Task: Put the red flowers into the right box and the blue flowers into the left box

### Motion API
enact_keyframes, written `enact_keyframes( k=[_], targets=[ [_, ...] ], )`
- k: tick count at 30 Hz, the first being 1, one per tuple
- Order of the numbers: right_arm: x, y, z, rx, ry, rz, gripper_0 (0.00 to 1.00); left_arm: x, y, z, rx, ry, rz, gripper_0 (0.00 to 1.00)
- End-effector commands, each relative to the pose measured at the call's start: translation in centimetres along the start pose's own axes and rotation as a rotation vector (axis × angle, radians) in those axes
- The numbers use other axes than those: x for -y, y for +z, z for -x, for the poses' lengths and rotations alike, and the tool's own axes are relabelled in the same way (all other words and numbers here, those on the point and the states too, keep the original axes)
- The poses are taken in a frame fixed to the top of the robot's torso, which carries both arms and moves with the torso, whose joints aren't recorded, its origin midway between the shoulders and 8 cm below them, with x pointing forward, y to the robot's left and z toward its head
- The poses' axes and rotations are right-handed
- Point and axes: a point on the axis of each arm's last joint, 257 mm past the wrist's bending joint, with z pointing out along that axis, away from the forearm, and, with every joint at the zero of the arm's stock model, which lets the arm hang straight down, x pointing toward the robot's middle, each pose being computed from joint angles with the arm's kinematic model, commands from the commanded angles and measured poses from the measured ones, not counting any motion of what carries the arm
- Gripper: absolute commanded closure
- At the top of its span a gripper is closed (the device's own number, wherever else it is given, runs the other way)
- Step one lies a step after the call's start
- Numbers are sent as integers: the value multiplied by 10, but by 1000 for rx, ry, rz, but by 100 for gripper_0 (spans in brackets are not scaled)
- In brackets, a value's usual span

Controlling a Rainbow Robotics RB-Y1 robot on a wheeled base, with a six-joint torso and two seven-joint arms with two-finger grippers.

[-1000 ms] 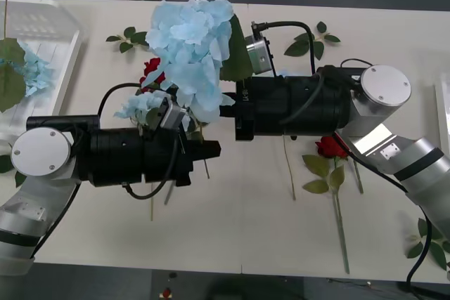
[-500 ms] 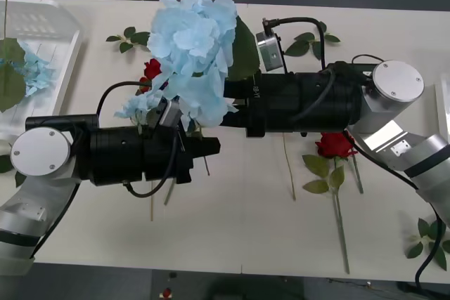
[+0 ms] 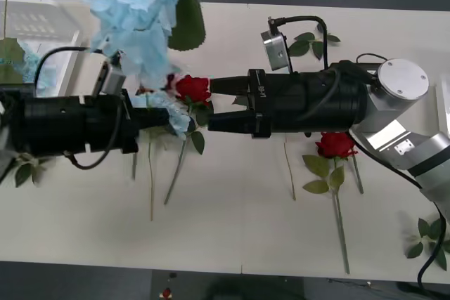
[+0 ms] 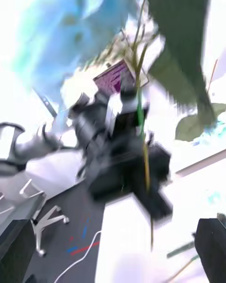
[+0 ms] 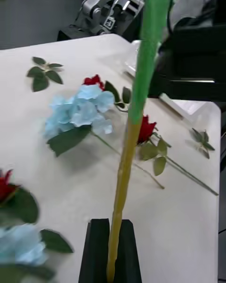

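Since a second ago the left arm has swung toward the left side of the counter (image 3: 239,230), carrying the big blue flower (image 3: 133,5) with it, and the right arm has let that bloom go. The left pincer (image 5: 112,252) is clamped on the base of the stem (image 5: 123,170), which rises from between its black fingers, yellowish near the grip and green higher up. The right pincer (image 3: 214,105) stands wide apart and empty near the counter's middle, aimed at a red rose (image 3: 192,88) lying just beyond its tips. The left box (image 3: 42,33) sits at the far left with a blue flower already inside. Judging by its look, the held cluster is light but top-heavy: a wide soft head on a thin stem will likely sway and droop, so a grip low on the stem suits, not on the crushable petals. A second rose (image 3: 333,145) lies partly under the right arm, and a smaller blue flower (image 5: 80,113) also rests on the counter.
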Motion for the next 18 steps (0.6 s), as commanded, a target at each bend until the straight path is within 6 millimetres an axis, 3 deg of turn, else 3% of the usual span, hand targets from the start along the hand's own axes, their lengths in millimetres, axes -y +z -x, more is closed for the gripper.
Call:
enact_keyframes(
  k=[1, 4, 8, 14, 18],
  targets=[
    [12, -29, -5, -86, -63, -32, 0, -31, -47, 27, -27, -62, 88, 100],
    [21, -51, -27, -191, -86, -61, 0, -58, -84, 32, -66, -99, 165, 100],
    [33, -86, -48, -299, 68, -145, 0, -100, -142, 32, -132, -128, 283, 100],
    [56, -126, -60, -381, 287, -306, 0, -150, -217, 14, -240, -168, 439, 100],
    [79, -151, -57, -388, 411, -452, 0, -193, -280, -7, -367, -79, 604, 100]
  ],
)
